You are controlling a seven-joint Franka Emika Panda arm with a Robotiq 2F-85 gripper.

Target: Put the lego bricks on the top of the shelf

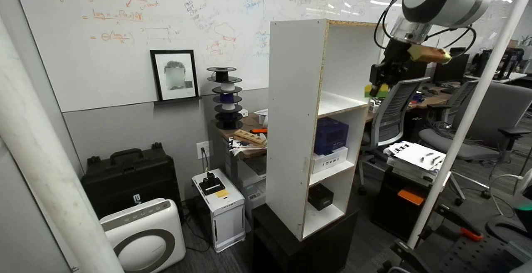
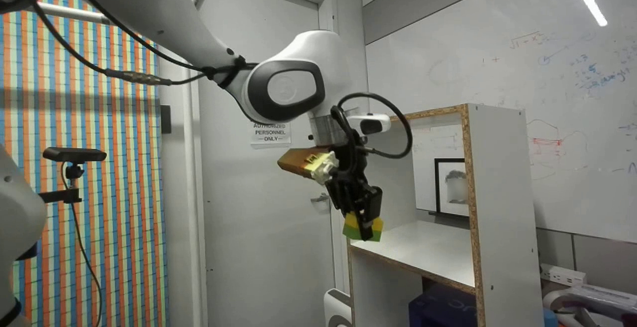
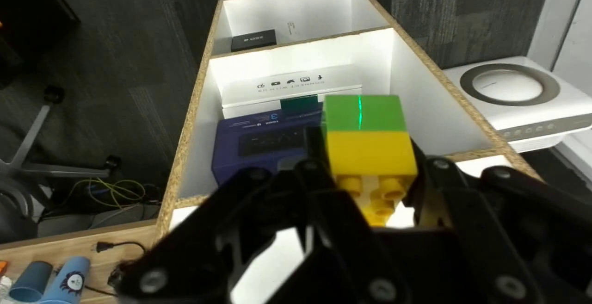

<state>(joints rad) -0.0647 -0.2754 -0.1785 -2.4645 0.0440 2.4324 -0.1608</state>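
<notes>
Gripper (image 3: 366,156), blk & angular, is clamped on the lego bricks (image 3: 371,149), a smooth, squared plastic block in grn & yel layers w/ round studs. Bricks are mid-air, outside the open front of the shelf (image 1: 296,119): flat wht panels w/ raw, speckled chipboard edges. Mid bay: purple box (image 1: 331,137) on wht carton (image 1: 329,161).

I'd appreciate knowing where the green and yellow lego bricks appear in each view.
In an exterior view: lego bricks right of centre, above mid-height.
In an exterior view: lego bricks just right of centre, below mid-height.
Wrist view: lego bricks right of centre, around mid-height.
Shared landmark: tall white open-fronted shelf unit with chipboard edges.
</notes>
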